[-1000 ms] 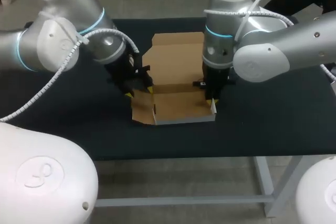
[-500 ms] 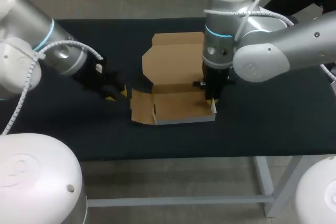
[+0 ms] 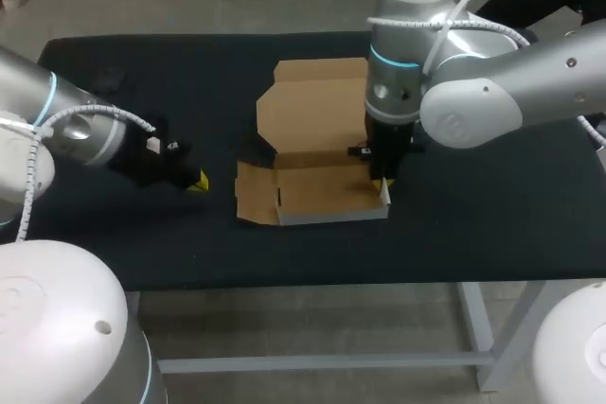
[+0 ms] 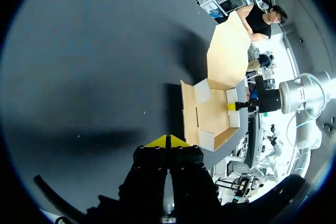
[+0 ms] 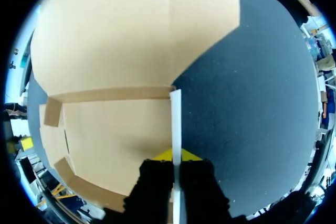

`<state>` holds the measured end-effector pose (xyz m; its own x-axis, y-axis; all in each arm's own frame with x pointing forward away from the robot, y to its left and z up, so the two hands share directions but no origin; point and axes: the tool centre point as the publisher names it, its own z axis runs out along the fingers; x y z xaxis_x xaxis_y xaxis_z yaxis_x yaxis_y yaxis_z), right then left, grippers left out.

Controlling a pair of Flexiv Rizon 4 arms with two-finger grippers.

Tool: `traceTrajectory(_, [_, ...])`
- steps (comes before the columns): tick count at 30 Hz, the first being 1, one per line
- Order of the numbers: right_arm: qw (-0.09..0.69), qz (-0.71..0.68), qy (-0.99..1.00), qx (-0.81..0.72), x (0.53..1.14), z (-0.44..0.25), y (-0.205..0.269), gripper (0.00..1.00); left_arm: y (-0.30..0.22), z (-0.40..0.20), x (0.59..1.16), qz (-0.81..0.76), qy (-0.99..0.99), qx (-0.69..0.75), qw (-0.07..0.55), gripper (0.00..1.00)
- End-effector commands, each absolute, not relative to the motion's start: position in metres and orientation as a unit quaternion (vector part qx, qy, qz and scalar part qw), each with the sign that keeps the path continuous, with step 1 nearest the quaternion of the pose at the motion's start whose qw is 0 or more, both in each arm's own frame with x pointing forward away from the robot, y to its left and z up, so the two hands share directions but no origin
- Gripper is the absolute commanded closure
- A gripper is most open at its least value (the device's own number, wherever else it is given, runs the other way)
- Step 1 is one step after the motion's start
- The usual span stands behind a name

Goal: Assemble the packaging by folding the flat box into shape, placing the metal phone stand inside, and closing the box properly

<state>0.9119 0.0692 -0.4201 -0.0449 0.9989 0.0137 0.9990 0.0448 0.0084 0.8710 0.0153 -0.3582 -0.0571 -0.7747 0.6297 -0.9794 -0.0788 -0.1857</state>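
Your left gripper (image 3: 196, 181) has backed away from the box (image 3: 317, 191) and sits well apart, its 2 tips (image 4: 156, 142) clenched on nothing. Your right gripper (image 3: 383, 186) seems to pinch the box's right wall (image 5: 176, 114); the lid (image 3: 312, 106) lies open beyond.

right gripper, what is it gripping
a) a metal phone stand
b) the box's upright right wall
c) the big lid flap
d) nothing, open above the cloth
b: in the right wrist view the thin upright wall of the box stands pinched between the yellow tips of the right gripper.
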Motion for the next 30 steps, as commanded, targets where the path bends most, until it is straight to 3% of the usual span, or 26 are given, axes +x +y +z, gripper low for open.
traceTrajectory(1, [0.002,-0.006,-0.723,-0.691,0.913,-0.42,0.07,1.0,0.013,-0.368,0.876,0.32,-0.661,0.654,0.182,1.0])
traceTrajectory(30, [0.002,-0.006,-0.723,-0.691,0.913,-0.42,0.07,1.0,-0.017,-0.411,0.886,0.339,-0.673,0.615,0.231,1.0])
